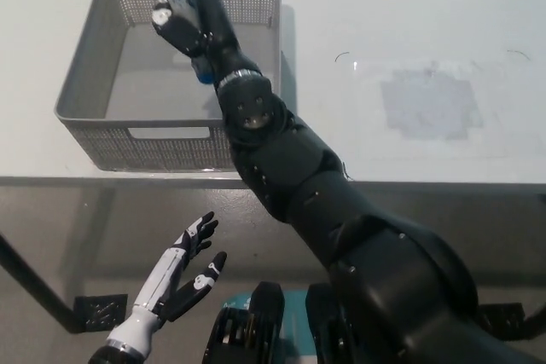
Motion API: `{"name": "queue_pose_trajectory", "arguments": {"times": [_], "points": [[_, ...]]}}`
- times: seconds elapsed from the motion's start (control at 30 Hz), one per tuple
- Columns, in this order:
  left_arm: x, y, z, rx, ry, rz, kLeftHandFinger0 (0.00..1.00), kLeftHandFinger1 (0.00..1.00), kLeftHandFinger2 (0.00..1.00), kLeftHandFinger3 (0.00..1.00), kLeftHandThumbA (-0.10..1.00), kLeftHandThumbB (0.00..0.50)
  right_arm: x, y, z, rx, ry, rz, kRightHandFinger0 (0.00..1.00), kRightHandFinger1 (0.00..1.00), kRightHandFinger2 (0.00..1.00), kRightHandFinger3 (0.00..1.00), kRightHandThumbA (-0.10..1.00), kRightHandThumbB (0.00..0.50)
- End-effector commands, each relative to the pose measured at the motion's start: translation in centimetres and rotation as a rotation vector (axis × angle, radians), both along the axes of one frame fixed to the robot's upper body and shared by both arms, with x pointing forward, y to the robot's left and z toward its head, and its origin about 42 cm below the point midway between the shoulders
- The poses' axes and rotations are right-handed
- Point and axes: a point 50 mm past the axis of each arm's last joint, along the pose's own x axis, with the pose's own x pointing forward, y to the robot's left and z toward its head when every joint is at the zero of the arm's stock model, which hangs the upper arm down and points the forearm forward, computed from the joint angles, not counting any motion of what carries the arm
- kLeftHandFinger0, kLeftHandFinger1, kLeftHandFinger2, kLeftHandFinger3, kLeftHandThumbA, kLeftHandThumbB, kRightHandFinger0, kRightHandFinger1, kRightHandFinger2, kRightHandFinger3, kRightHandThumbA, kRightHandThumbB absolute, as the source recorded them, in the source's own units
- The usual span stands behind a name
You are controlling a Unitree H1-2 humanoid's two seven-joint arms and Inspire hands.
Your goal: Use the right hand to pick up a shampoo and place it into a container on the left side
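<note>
One black right hand grips a shampoo over the basket.

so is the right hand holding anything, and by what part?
Right hand, over the grey basket, is shut on the shampoo; only its blue end shows below. Grip point hidden.

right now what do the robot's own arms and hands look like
The right arm is matte black, built of bulky rounded segments with small screw dimples and a round joint cap near the wrist. Its right hand is black with pale patches. The left hand is slim, white with black fingers and palm panels. No loose cables show.
</note>
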Motion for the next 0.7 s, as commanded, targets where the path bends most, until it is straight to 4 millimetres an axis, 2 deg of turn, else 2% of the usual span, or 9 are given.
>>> {"name": "queue_pose_trajectory", "arguments": {"times": [0.0, 0.17, 0.23, 0.27, 0.3, 0.47, 0.5, 0.6, 0.67], "points": [[1.0, 0.2, 1.7, 0.025, -0.069, -0.035, 1.00, 1.00, 1.00, 1.00, 0.65, 0.033, 0.6, -0.3, 2.6, 0.043, -0.076, -0.015, 0.00, 0.31, 0.75, 0.76, -0.10, 0.127], [1.3, 0.3, 1.8, 0.037, -0.072, -0.033, 1.00, 1.00, 1.00, 1.00, 0.69, 0.042, 0.8, -1.0, 2.6, 0.079, -0.083, -0.031, 0.08, 0.43, 0.85, 0.83, -0.10, 0.158], [1.2, 0.3, 1.8, 0.034, -0.069, -0.034, 1.00, 1.00, 1.00, 1.00, 0.69, 0.044, 0.9, -1.1, 2.6, 0.081, -0.097, -0.023, 0.14, 0.38, 0.64, 0.62, -0.08, 0.163], [1.2, 0.3, 1.8, 0.034, -0.067, -0.035, 1.00, 1.00, 1.00, 1.00, 0.69, 0.045, 0.9, -1.3, 2.6, 0.080, -0.115, -0.018, 0.31, 0.47, 0.66, 0.69, -0.03, 0.175], [1.2, 0.3, 1.8, 0.036, -0.066, -0.037, 1.00, 1.00, 1.00, 1.00, 0.69, 0.045, 0.9, -1.5, 2.6, 0.090, -0.124, -0.011, 0.37, 0.37, 0.46, 0.54, 0.10, 0.193], [1.2, 0.3, 1.7, 0.025, -0.055, -0.036, 1.00, 1.00, 1.00, 1.00, 0.69, 0.055, 1.2, -2.0, 3.3, 0.155, -0.142, 0.021, 0.56, 0.69, 0.86, 1.00, 0.41, 0.312], [1.2, 0.2, 1.7, 0.030, -0.050, -0.035, 1.00, 1.00, 1.00, 1.00, 0.69, 0.054, 1.2, -2.1, 3.4, 0.158, -0.146, 0.022, 0.67, 0.79, 1.00, 1.00, 0.51, 0.354], [1.2, 0.2, 1.7, 0.037, -0.062, -0.039, 1.00, 1.00, 1.00, 1.00, 0.69, 0.040, 1.5, -2.4, 4.3, 0.166, -0.164, 0.033, 1.00, 1.00, 1.00, 1.00, 0.64, 0.370], [1.2, 0.2, 1.7, 0.035, -0.062, -0.044, 1.00, 1.00, 1.00, 1.00, 0.69, 0.033, 1.7, -2.7, 5.4, 0.173, -0.186, 0.032, 1.00, 1.00, 1.00, 1.00, 0.71, 0.380]]}}
